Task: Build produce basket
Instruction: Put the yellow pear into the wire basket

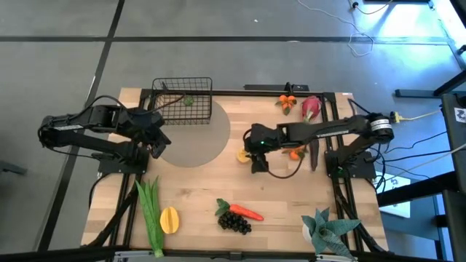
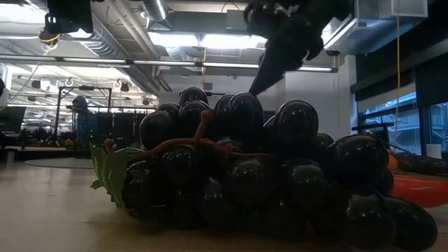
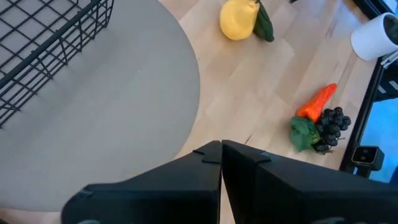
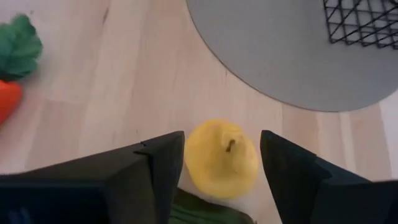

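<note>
— Where was the right gripper [image 4: 221,163]?

— I had it half open, a yellow pear [image 4: 222,158] between its jaws, not yet gripped, so it could be lifted toward the wire basket [image 1: 182,100].

— And the left gripper [image 3: 221,151]?

— Clenched empty, waiting over the grey mat [image 3: 106,118], beside the basket.

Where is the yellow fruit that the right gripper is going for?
In the high view the yellow fruit lies mid-table, just off the grey round mat's right edge. The open right gripper straddles it in the right wrist view.
</note>
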